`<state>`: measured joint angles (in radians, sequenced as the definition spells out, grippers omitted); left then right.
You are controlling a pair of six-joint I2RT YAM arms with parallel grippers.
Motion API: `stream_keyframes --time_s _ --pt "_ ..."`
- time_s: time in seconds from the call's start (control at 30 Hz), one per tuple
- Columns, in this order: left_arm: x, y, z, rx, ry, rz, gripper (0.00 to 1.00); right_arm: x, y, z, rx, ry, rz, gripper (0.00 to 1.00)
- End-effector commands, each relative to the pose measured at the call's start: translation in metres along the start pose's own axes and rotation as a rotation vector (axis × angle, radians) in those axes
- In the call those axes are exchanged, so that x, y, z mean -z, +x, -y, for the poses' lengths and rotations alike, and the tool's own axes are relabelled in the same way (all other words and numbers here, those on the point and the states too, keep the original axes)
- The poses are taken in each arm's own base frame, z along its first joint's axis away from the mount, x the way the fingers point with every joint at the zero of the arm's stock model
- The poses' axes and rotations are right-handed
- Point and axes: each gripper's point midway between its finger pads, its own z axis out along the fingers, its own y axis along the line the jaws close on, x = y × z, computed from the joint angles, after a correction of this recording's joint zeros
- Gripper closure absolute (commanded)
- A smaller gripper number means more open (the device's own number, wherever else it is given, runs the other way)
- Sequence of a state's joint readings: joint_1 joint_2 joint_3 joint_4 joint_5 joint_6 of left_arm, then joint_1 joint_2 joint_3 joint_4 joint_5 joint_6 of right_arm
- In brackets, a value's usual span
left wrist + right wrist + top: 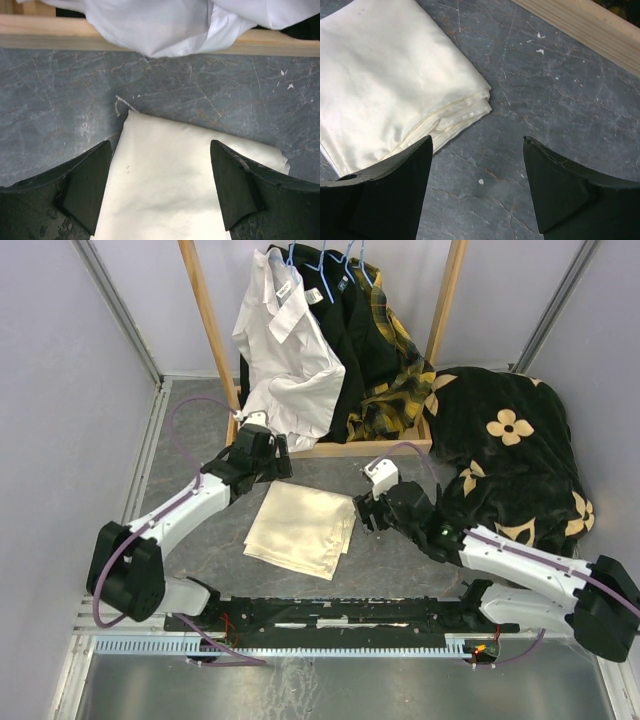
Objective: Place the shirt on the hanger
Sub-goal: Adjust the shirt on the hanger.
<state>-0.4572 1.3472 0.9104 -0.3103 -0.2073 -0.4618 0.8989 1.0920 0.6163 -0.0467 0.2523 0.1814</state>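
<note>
The white shirt (285, 350) hangs at the left of the wooden rack, and its hem droops over the rack's base rail in the left wrist view (160, 25). A light-blue hanger hook (292, 254) shows just above its collar; the rest of the hanger is hidden by cloth. My left gripper (272, 466) is open and empty, low over the cream folded cloth's far corner (160, 145). My right gripper (365, 512) is open and empty over bare table, just right of that cloth (477, 140).
The cream-yellow folded cloth (300, 528) lies between the grippers (165, 180) (385, 75). Black and plaid clothes (375, 350) hang on like blue hangers beside the shirt. The rack's wooden base rail (370, 447) (585, 25) and posts (205, 320) stand behind. A black flowered blanket (510, 460) lies at the right.
</note>
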Motion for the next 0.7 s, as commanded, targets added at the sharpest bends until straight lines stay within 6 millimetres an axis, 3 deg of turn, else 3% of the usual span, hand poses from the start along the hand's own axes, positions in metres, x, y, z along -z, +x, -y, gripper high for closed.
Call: stream_keyframes --time_s 0.0,0.37,0.47,0.6,0.67 --pt "-0.007 -0.048 0.022 -0.038 0.049 0.130 0.14 0.016 -0.010 0.010 -0.068 0.044 0.066 0.20" --pt "-0.070 -0.056 0.048 -0.103 0.051 0.077 0.14 0.030 0.005 0.020 -0.076 0.069 0.064 0.20" --pt "-0.089 -0.051 0.056 -0.136 0.054 0.050 0.14 0.032 0.012 0.020 -0.085 0.067 0.056 0.20" --pt "-0.104 -0.048 0.055 -0.163 0.025 0.035 0.16 0.032 0.017 0.018 -0.097 0.057 0.050 0.20" --pt "-0.109 -0.048 0.051 -0.167 -0.002 0.035 0.22 0.032 0.020 0.017 -0.102 0.050 0.046 0.20"
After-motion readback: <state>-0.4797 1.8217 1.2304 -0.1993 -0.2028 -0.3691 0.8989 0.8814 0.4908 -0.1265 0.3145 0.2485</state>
